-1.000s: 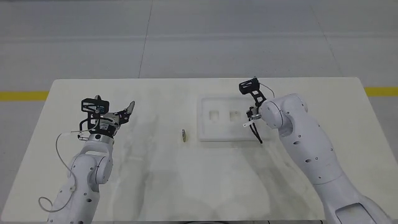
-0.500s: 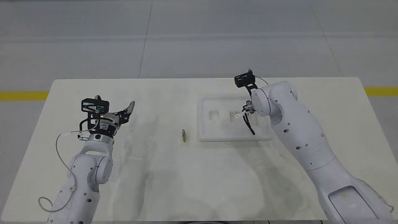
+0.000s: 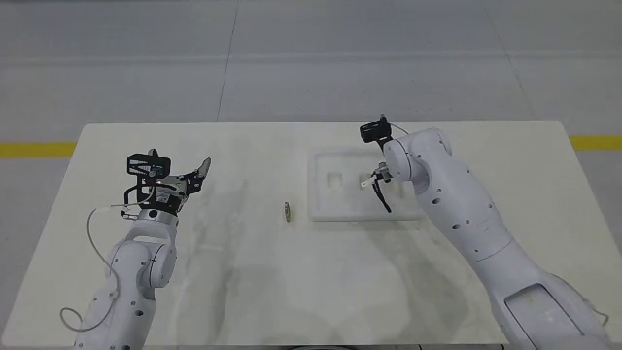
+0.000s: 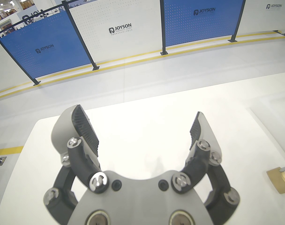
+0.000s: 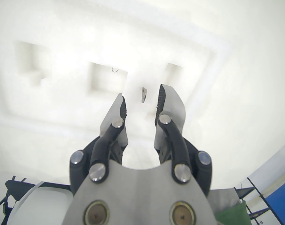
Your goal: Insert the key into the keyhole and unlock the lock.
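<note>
Between the spread tips of my right end effector (image 5: pixel 141 92) I see the key (image 5: pixel 144 94) on the foam tray (image 5: pixel 62 36). Padlock (image 4: pixel 279 180) lies on worktop (image 4: pixel 144 146), off to the side of left end effector (image 4: pixel 137 114), also spread.

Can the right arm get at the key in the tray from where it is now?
Probably yes. The right gripper hangs open over the tray, the key lies in line between its fingertips, and nothing covers it.

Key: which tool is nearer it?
Right. The right tool is over the tray, the key showing between its open fingertips; the left tool sits across the table, beyond the padlock.
</note>
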{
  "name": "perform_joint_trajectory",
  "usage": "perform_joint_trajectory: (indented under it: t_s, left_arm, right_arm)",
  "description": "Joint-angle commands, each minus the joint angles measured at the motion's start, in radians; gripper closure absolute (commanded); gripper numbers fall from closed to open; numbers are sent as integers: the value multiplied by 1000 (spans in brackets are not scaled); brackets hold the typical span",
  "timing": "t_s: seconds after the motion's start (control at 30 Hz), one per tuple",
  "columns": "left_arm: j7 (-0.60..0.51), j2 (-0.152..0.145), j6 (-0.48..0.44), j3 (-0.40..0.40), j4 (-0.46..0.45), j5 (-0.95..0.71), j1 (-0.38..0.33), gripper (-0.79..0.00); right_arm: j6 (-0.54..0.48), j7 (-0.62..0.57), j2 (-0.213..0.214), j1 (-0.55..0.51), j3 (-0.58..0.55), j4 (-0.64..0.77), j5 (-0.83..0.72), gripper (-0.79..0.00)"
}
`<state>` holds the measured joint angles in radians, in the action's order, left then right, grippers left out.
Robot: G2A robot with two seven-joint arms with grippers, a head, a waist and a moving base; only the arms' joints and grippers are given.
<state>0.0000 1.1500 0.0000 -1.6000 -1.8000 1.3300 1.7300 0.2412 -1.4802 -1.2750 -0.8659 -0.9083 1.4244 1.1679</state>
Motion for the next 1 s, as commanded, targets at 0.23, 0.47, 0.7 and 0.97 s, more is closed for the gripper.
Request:
perform_joint_trajectory:
  t_s: [0.23,0.47,0.7,0.97]
  left_arm:
    - [0,0,0,0,0,0,0,-785]
    - [0,0,0,0,0,0,0,-785]
    - [0,0,0,0,0,0,0,-785]
    - [0,0,0,0,0,0,0,-785]
  right_arm:
    - [-2,11,-9,0,1,-31,2,-262]
    - [-6,18,-14,0,-6,-58,1,-259]
    - [-14,27,-19,4,-10,-85,1,-191]
    - [-16,31,-27,8,-8,-100,9,0]
